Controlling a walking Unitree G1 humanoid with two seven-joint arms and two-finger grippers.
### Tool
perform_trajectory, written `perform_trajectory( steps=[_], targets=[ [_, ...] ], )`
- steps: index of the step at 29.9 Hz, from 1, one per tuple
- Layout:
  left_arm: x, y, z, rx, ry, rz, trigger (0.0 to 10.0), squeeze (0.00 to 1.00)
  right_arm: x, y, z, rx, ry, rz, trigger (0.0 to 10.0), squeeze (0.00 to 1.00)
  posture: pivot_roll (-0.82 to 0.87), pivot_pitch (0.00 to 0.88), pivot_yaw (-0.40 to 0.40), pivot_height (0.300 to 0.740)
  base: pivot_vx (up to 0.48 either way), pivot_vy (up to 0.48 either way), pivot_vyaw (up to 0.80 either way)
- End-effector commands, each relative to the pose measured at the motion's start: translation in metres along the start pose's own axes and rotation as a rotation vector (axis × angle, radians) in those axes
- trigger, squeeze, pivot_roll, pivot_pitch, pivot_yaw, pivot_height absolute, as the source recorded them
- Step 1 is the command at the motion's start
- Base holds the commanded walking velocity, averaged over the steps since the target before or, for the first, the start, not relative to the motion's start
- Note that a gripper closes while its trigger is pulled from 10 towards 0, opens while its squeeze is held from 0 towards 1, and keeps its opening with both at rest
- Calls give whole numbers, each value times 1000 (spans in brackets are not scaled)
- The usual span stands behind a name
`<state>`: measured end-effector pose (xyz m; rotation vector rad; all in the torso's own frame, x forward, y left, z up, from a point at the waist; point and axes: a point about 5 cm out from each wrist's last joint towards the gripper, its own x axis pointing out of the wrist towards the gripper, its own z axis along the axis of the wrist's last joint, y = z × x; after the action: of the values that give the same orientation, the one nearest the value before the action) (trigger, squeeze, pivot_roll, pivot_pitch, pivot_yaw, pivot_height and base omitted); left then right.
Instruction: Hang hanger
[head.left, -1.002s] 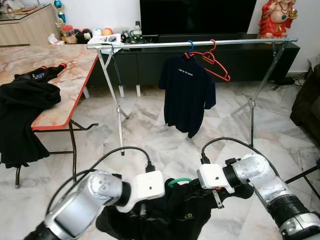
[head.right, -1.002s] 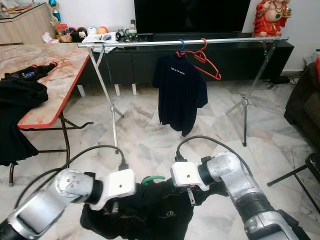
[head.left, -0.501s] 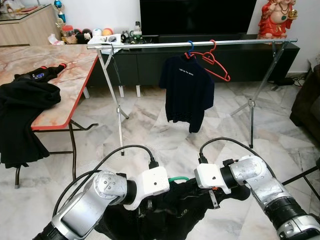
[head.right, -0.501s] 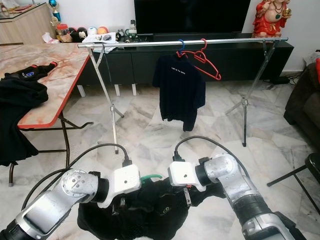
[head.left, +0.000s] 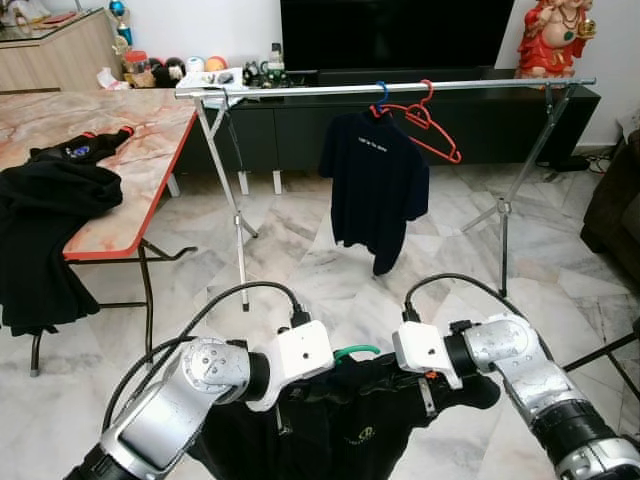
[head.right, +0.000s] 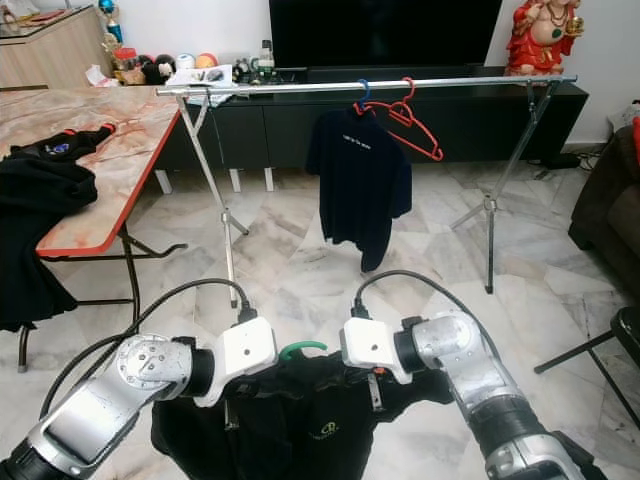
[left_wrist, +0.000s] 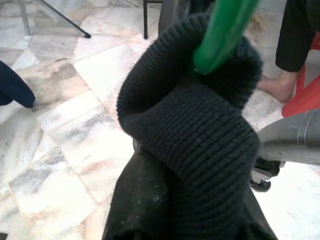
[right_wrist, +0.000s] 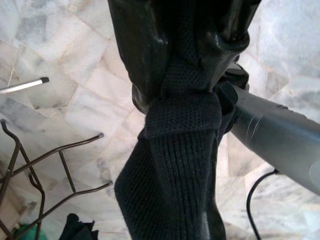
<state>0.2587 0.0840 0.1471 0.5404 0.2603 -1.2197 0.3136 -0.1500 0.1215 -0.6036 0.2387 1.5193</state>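
- Carrying stage; hang not yet done.
- Black garment (head.right: 300, 420) on green hanger (head.right: 300, 348), held low and near, between both arms, above marble floor (head.left: 330, 270).
- Green hook pokes up between the two white wrist blocks; rest of hanger buried in cloth.
- Left gripper (left_wrist: 150, 227) at garment's left shoulder; left wrist view shows ribbed black collar (left_wrist: 200, 130) wrapped around green hanger neck (left_wrist: 225, 30). Fingers hidden by cloth, so open or closed: cannot tell.
- Right gripper (right_wrist: 182, 60) at garment's right shoulder; both glossy black fingers (right_wrist: 135, 50) clamped on a fold of the knit, so gripping the garment.
- Clothes rail (head.left: 400, 88) stands well apart, far side of the room, in front of dark TV cabinet (head.left: 300, 120).
- Already on rail: navy T-shirt (head.left: 375, 185) on blue hanger (head.left: 380, 95), and just right of it an empty red hanger (head.left: 430, 125), tilted.
- Free rail on both sides of those two; longer bare stretch to the left.
- Surface (head.left: 110, 150) on far left carries more black clothing (head.left: 50, 200), some draped over its near edge.
- Judged remaining: close the gap to the rail, raise the garment to rail height, set green hook over the bar, release both sides.
- Judged progress: garment mounted and lifted; roughly midway.
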Motion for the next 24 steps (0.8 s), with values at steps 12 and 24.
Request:
perform_trajectory(
  steps=[12, 24],
  targets=[
    [5, -9, 4, -49, -60, -30, 0, 0, -10, -13, 17, -14, -124, -130, 0, 0, 131, 0, 31, 740, 0, 0, 0],
    [10, -18, 11, -15, -79, -88, 0, 0, -5, -15, 24, -41, -103, -73, 10000, 1000, 133, 0, 32, 740, 0, 0, 0]
  ],
)
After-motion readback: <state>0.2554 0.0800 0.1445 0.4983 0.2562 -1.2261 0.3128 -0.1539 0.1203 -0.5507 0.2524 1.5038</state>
